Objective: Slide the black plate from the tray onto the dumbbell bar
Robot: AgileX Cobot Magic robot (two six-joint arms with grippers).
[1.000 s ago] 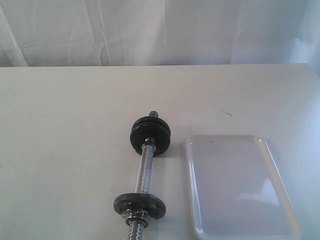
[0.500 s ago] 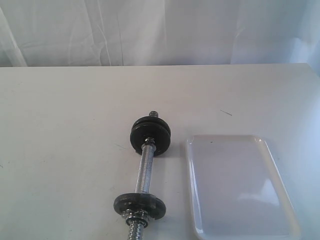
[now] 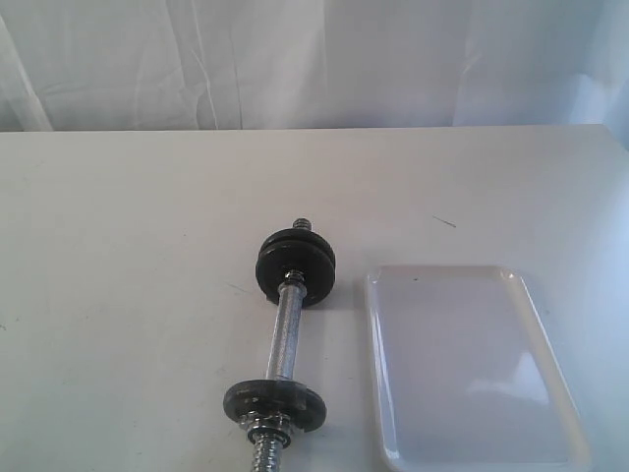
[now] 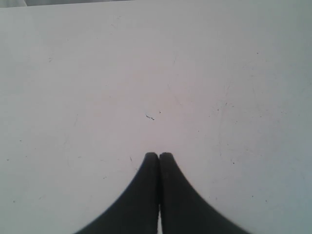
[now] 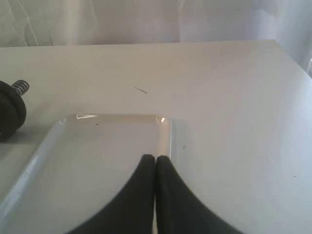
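The surface (image 3: 128, 246) carries the tray (image 3: 462, 364), bare beneath the right end effector (image 5: 155, 157), whose tips are pressed together, empty. To that end effector's left lies the dumbbell bar (image 3: 283, 339), with the black plate (image 3: 273, 403) apparently already on it, so the job looks done. The left end effector (image 4: 159, 155) is likewise closed tight.

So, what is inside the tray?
Only the bare floor of the tray shows, nothing lying in it; in the right wrist view the shut right claw covers a part.

exterior looks down across table (image 3: 118, 246); wrists low, close; right shares tray (image 3: 462, 364)
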